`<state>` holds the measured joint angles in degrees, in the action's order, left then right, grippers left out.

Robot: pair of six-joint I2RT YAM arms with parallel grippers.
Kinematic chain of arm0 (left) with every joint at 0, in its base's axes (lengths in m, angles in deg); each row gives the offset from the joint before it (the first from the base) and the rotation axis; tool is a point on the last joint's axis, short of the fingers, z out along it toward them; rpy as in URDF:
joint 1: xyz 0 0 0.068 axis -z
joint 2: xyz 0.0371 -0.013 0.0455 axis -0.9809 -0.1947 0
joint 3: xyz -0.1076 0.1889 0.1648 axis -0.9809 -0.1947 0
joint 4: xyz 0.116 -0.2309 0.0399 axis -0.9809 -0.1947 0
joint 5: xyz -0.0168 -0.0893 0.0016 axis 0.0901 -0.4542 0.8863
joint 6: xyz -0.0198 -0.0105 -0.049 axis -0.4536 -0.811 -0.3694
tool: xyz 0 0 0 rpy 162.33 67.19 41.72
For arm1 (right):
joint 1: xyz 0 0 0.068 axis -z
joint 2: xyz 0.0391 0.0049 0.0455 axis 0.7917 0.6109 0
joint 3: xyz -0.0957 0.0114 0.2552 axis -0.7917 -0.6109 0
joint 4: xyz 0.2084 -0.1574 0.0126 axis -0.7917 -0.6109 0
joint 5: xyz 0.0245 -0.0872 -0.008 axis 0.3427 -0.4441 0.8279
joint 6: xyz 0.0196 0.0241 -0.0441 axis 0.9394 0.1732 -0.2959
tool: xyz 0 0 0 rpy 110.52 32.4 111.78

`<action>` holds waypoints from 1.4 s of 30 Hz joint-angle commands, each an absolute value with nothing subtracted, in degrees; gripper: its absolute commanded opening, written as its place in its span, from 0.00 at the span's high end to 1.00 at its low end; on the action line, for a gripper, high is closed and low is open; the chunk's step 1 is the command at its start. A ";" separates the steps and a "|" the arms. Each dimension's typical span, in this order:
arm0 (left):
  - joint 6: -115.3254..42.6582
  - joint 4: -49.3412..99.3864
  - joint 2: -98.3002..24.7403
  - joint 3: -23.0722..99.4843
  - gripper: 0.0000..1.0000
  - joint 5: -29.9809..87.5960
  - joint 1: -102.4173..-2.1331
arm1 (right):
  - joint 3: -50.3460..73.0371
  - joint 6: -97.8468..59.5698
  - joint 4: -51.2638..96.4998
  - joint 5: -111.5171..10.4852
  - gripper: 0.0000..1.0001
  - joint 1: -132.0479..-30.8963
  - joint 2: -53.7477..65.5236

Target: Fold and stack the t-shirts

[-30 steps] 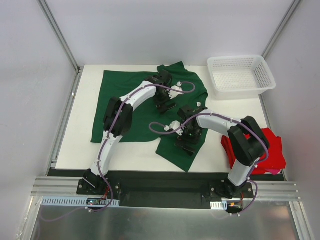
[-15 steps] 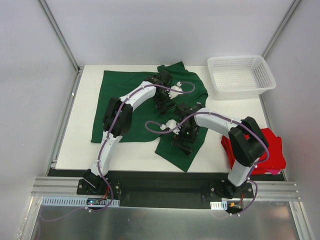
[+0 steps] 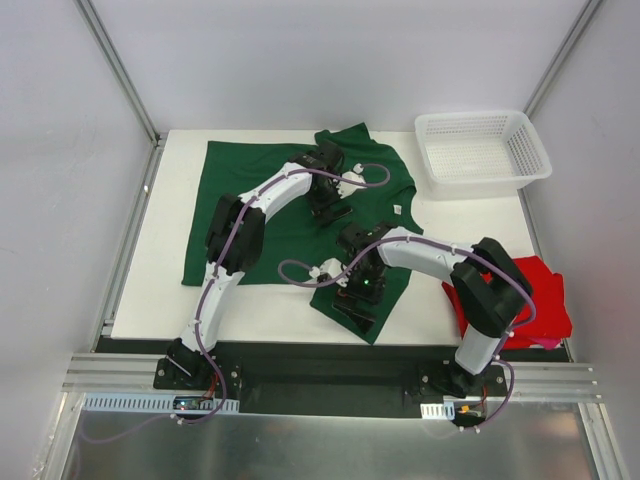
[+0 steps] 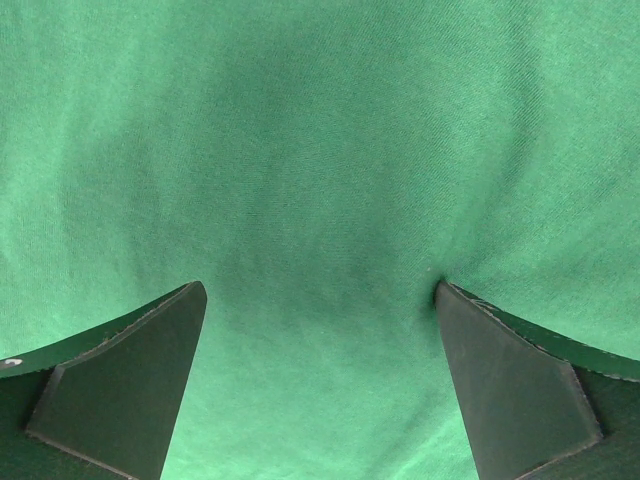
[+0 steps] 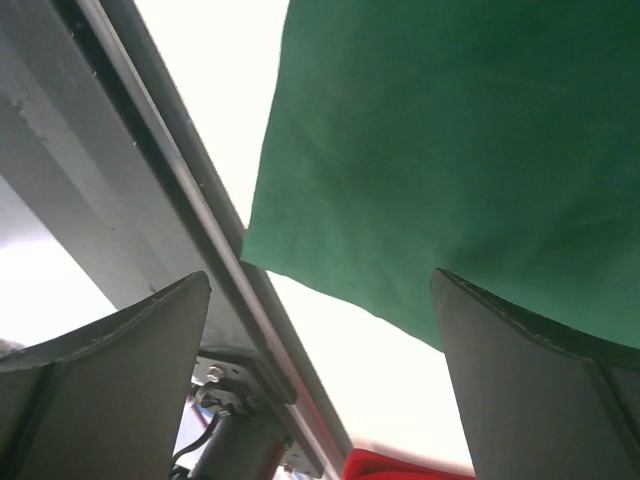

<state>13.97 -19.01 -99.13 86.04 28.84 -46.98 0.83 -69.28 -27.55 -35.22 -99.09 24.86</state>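
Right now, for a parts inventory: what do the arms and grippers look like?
The left arm and right arm have white link shells, black joints and a lilac cable each. The left gripper and right gripper carry flat, dark wedge-shaped fingers.

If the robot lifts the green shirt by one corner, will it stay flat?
Probably floppy: the green shirt lies wrinkled, so it would likely droop. It looks like thin cloth, so probably light. Pushed on the table, it might bunch.
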 commanded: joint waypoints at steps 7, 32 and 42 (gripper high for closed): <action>17.26 -20.06 -97.34 84.43 0.01 32.41 -47.84 | -0.48 -68.75 -28.73 -33.63 0.04 -100.07 28.25; 14.45 -20.06 -92.77 80.47 0.01 29.25 -47.31 | -3.82 -74.29 -42.00 -40.31 0.04 -99.90 25.62; 13.57 -20.15 -90.40 78.54 0.01 28.63 -47.05 | 0.03 -74.91 -44.99 -40.49 0.04 -98.66 25.18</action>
<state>13.66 -18.53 -94.82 78.90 28.38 -46.90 -3.32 -74.40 -39.29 -40.64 -99.02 26.65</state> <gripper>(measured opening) 0.993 0.964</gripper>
